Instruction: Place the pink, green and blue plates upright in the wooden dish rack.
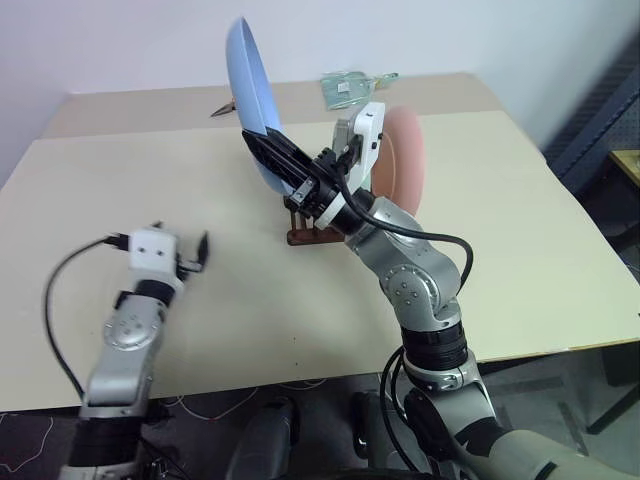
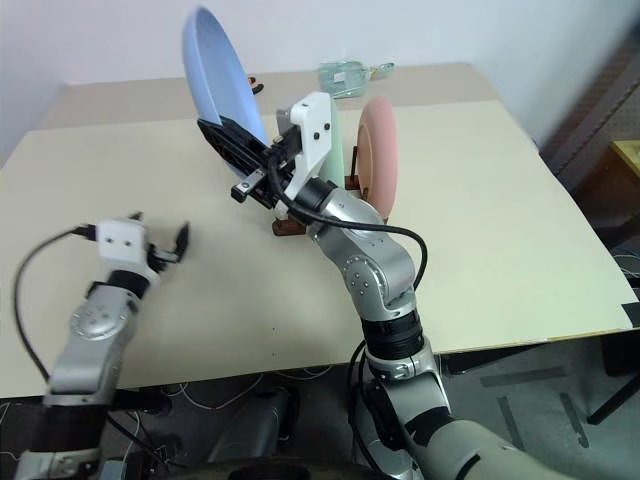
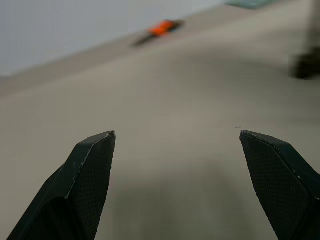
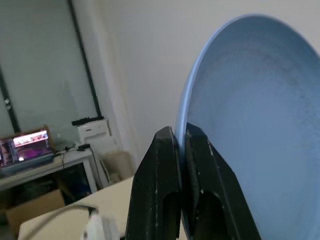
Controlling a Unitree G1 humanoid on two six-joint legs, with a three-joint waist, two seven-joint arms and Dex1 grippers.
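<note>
Right tool (image 1: 272, 152) pinches only the rim of the round light-blue matte plate (image 1: 250, 85) raised above the brown wooden dish rack (image 1: 305, 232); it may slip or strike the racked salmon-pink plate (image 1: 405, 155); left tool (image 1: 195, 255) gapes empty.

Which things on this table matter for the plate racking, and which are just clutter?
Job:
- round light blue plate, clamped at its rim by the right tool
- round salmon pink plate, upright in the rack
- pale mint green plate, upright beside it
- dark wooden dish rack
- left tool, open, empty

Clutter:
- orange-handled tool
- clear greenish packet
</note>
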